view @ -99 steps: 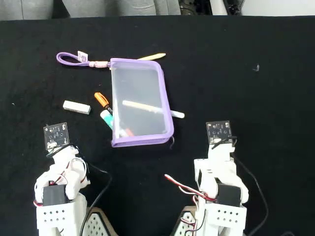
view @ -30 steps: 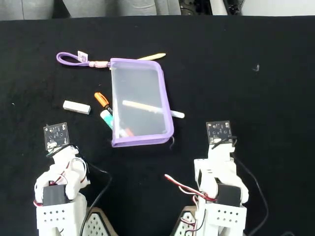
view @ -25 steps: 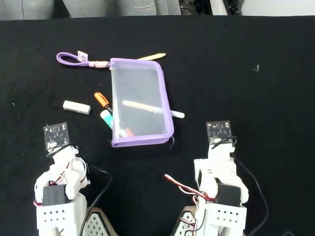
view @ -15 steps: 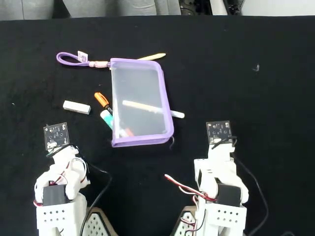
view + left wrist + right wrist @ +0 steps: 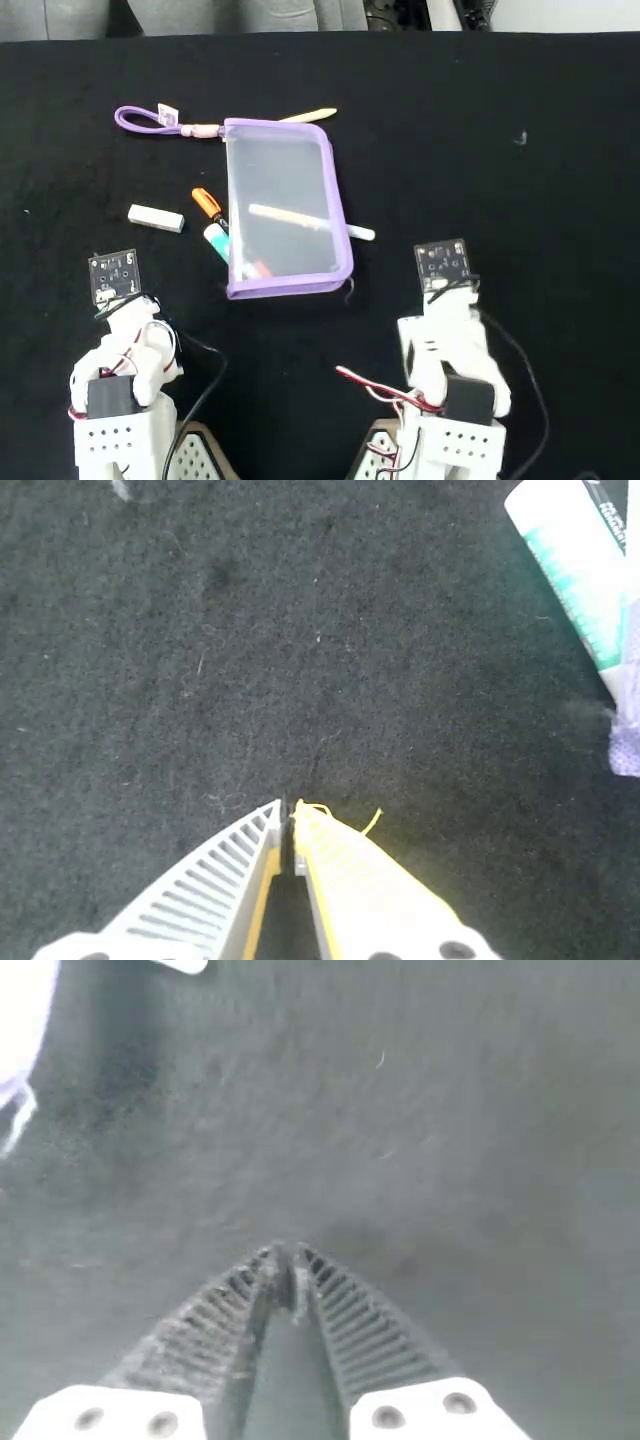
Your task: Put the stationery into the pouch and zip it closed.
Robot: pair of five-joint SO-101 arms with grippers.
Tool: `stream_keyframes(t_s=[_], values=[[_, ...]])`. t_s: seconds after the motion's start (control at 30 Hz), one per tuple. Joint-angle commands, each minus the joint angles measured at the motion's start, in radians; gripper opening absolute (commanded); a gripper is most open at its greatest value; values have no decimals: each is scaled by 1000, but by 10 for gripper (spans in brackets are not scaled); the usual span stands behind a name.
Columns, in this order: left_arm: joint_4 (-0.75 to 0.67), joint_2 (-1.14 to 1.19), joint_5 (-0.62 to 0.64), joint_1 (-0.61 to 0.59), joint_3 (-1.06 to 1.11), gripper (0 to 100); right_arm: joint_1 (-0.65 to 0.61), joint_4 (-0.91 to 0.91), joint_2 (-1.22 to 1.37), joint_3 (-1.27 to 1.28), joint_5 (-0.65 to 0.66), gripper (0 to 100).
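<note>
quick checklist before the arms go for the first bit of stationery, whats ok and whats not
1. Left gripper empty: ok, shut on nothing.
2. Right gripper empty: ok, shut on nothing.
3. Either one opened for a grasp: not ok, both shut.
4. Pouch zip open: cannot tell.
5. White eraser free to pick: ok, lies alone, apart from the pouch.
6. White pen outside the pouch: cannot tell; it shows through the clear side, one end sticking out.

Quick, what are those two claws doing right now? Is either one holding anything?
Left gripper: closed, holding nothing.
Right gripper: closed, holding nothing.
</note>
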Motion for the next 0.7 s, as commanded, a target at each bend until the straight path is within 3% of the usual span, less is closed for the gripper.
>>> stream_keyframes(t_s=[0.0,0.13,0.27,0.47,0.67], values=[[-14,-6,5,-8,22,30,26,-100,-94,-196,155,12],[-14,-6,5,-7,22,30,-8,-123,-93,-374,138,12],[-14,-6,5,-7,22,30,-44,-181,-31,-547,37,49],[-14,-6,5,-5,22,30,-137,-259,414,-800,-126,228],[-14,-6,5,-8,22,30,-170,-282,886,-1138,-221,216]])
